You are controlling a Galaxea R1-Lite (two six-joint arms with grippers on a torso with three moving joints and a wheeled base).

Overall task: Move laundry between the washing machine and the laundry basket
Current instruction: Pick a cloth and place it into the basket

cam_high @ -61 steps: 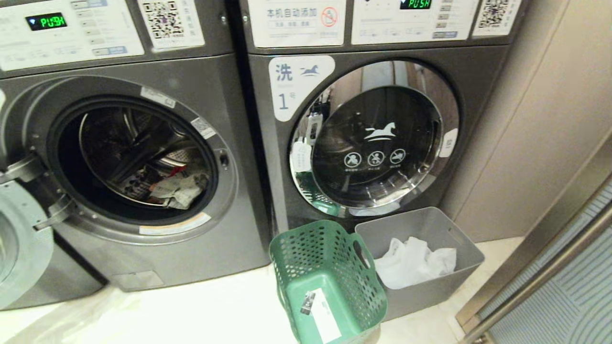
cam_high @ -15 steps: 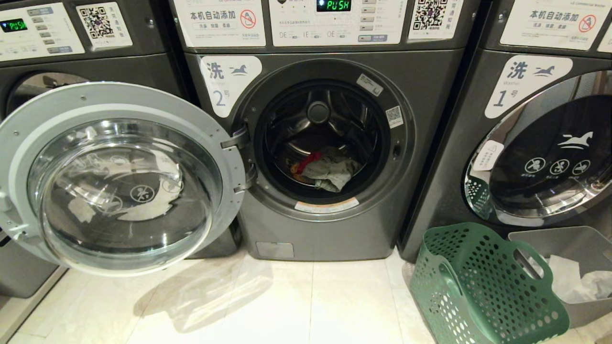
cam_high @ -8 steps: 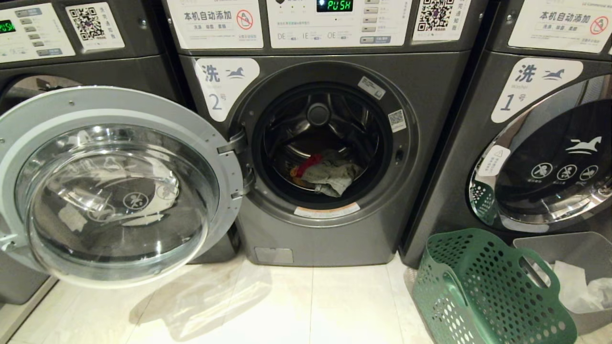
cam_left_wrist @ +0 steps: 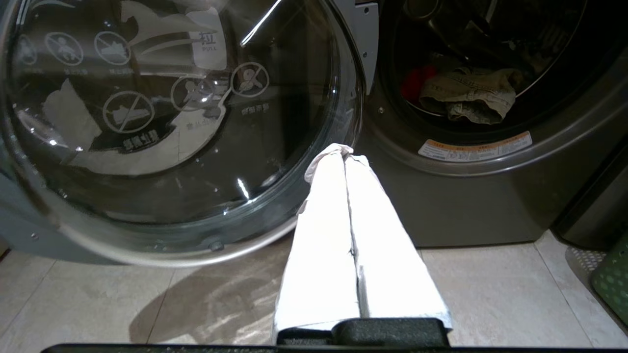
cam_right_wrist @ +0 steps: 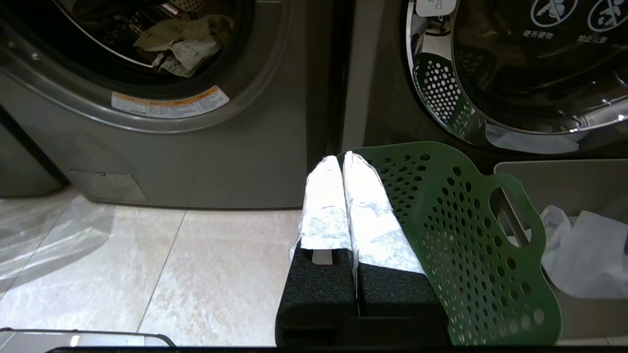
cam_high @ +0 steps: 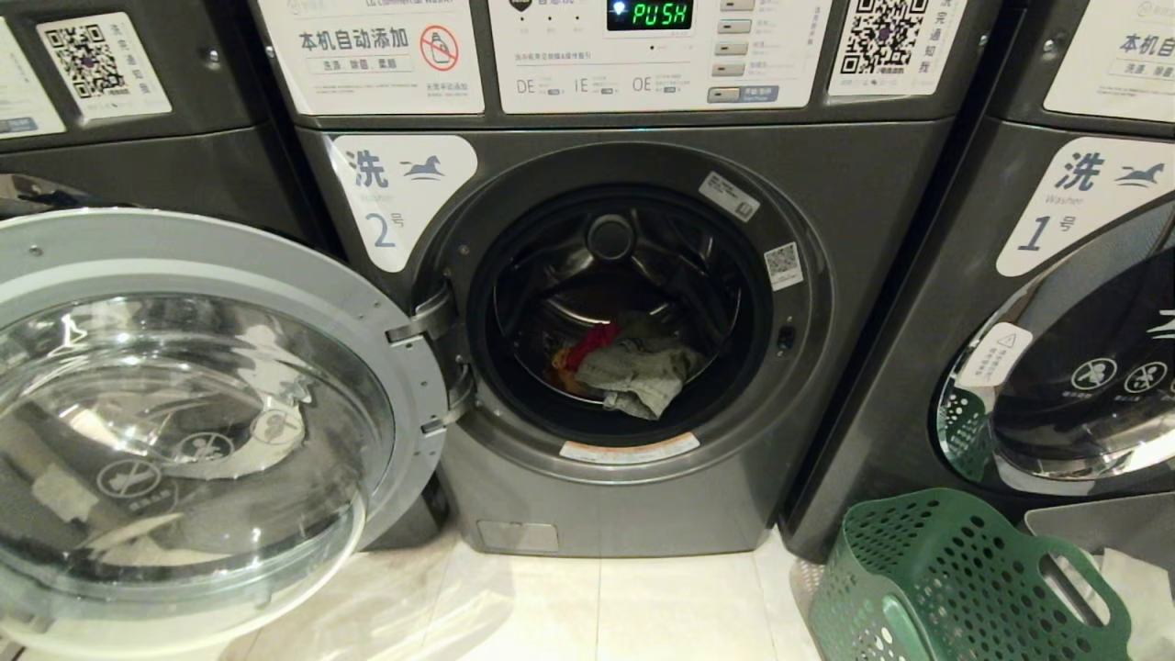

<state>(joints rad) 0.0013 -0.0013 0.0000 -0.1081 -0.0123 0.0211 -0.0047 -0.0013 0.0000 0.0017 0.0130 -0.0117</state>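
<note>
- Since the earlier frames the whole head view had shifted: the camera had closed in on the washing machine (cam_high: 633, 367) marked 2, while the things themselves kept their places.
- Both arms hung parked; neither showed in the head view.
- The left end effector (cam_left_wrist: 343, 157) had its white-wrapped fingers pressed together, pinching nothing; it hung above the floor (cam_left_wrist: 490, 289), with the swung-open glass door (cam_left_wrist: 167, 122) to one side and the drum mouth ahead.
- The right end effector (cam_right_wrist: 342, 159) was likewise pressed together and empty, with the green laundry basket (cam_right_wrist: 466, 235) just beside it and the floor below.
- The laundry (cam_high: 587, 344) lay in the drum, well ahead of both end effectors: the red garment showed beside a grey-beige cloth (cam_high: 638, 372), with a yellow-orange patch at its edge.
- Only the left wrist view showed the red (cam_left_wrist: 416, 81) up close; the right wrist view caught only the grey-beige cloth.
- Of the two wrist views, only the right showed the grey bin (cam_right_wrist: 554, 176) with the white cloth (cam_right_wrist: 584, 250), beyond the basket.
</note>
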